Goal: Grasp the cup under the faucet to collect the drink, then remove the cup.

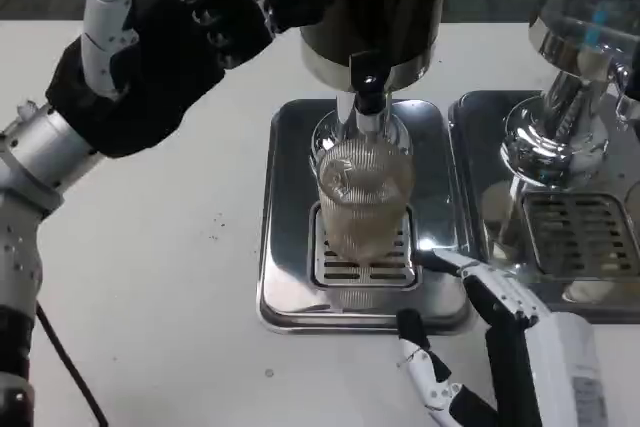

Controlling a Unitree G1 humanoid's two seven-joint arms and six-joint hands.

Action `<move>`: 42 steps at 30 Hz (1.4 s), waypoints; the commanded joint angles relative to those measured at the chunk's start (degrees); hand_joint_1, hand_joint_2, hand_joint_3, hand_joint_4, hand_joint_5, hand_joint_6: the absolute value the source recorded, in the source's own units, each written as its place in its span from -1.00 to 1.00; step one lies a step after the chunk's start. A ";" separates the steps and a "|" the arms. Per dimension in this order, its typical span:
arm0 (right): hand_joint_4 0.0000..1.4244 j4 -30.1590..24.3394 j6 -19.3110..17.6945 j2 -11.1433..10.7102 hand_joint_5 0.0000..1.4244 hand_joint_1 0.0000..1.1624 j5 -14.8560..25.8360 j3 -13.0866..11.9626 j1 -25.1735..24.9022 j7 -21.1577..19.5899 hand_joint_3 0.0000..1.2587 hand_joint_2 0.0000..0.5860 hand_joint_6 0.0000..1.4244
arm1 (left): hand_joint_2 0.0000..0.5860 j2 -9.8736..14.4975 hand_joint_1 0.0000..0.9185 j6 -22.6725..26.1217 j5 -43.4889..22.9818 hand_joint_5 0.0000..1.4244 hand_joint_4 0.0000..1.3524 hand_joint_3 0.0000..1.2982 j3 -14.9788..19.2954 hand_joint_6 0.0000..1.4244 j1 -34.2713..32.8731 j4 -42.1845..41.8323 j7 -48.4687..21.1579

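Right hand [480, 347] fingers spread beside cup [365, 197], left hand [180, 37] raised, open beside dispenser [375, 7].

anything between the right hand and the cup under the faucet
Nothing visible does. The right hand sits low at the front right corner of the drip tray, fingers spread toward the cup, with only bare tray and grate in the gap. The faucet hangs directly above the cup.
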 commanded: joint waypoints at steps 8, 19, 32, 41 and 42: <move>-0.46 1.75 -0.85 1.63 -0.50 -0.23 0.74 0.09 0.22 -2.24 -0.35 0.41 -0.46 | -0.53 -4.00 -1.00 -0.47 6.86 -0.72 -0.79 -0.69 -2.11 -0.85 -5.54 8.37 -1.94; -0.46 2.03 -0.93 2.30 -0.50 -0.24 0.76 0.02 0.63 -2.87 -0.36 0.40 -0.46 | -0.52 -6.27 -1.00 -5.02 13.12 -0.72 -0.79 -0.67 -3.10 -0.85 -8.28 17.17 -2.87; -0.45 2.72 -1.60 2.35 -0.50 -0.26 2.38 -0.26 0.83 -2.50 -0.36 0.38 -0.46 | -0.52 -6.74 -1.00 -14.33 19.40 -0.74 -0.81 -0.68 -6.05 -0.87 -9.16 23.28 -2.86; -0.45 2.69 -1.67 2.24 -0.50 -0.26 2.69 -0.07 0.99 -2.43 -0.36 0.38 -0.46 | -0.50 -6.39 -1.00 -24.47 23.73 -0.78 -0.85 -0.73 -8.67 -0.92 -7.96 26.18 -0.65; -0.45 2.66 -1.68 2.23 -0.50 -0.26 2.70 -0.08 1.01 -2.43 -0.36 0.38 -0.46 | -0.50 -6.34 -1.00 -25.27 24.08 -0.79 -0.87 -0.73 -8.96 -0.93 -7.85 26.49 -0.48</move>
